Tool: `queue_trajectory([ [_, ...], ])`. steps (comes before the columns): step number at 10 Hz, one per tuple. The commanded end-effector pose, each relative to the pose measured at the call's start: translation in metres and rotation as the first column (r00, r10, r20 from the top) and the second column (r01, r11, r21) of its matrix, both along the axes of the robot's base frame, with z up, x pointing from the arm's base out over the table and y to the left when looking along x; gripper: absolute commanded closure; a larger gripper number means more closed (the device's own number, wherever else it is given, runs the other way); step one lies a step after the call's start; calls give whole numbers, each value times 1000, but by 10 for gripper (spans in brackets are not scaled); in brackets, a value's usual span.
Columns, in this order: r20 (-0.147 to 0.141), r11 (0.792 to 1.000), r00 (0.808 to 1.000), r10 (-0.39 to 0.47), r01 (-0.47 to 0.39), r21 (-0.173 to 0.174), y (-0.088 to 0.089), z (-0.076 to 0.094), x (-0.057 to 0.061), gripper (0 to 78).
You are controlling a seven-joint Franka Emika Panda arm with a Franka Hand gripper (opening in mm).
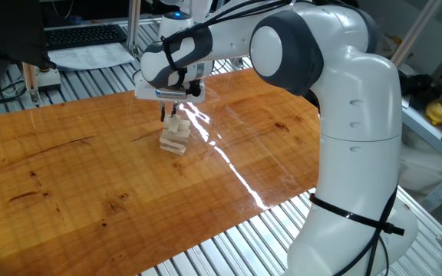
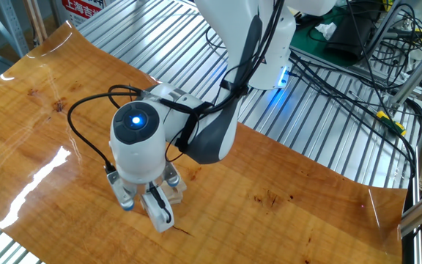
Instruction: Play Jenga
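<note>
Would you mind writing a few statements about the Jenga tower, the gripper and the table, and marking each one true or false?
1. The Jenga tower stands on a wooden tabletop. True.
2. The gripper is directly above the tower. True.
3. The tower has collapsed into scattered blocks. False: it stands stacked.
4. The arm is parked far from the tower, over the metal slats. False: its wrist is over the tower.
5. A blue light glows on the arm's wrist. True.

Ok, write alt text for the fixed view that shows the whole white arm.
A white robot arm reaches over a wooden table, its pincer just above a small tower of pale wooden blocks. Whether it touches the top block cannot be told.
</note>
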State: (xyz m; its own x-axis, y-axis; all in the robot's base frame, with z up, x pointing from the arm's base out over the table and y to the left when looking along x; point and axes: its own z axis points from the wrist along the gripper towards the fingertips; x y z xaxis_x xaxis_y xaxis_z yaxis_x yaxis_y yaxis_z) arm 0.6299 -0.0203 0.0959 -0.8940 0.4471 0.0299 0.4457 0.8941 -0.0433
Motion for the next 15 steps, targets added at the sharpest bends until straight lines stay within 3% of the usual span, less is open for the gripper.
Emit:
queue_trajectory([
  [1,13,1000,1000,-14,14,-1,0,-4,0,755],
  [4,23,999,999,-32,32,3,0,-4,1,755],
  [6,60,997,995,-76,76,-9,5,3,-1,755],
  [7,65,996,994,-85,86,-11,8,6,-2,755],
  [15,76,995,993,-93,94,-15,10,9,-1,755],
])
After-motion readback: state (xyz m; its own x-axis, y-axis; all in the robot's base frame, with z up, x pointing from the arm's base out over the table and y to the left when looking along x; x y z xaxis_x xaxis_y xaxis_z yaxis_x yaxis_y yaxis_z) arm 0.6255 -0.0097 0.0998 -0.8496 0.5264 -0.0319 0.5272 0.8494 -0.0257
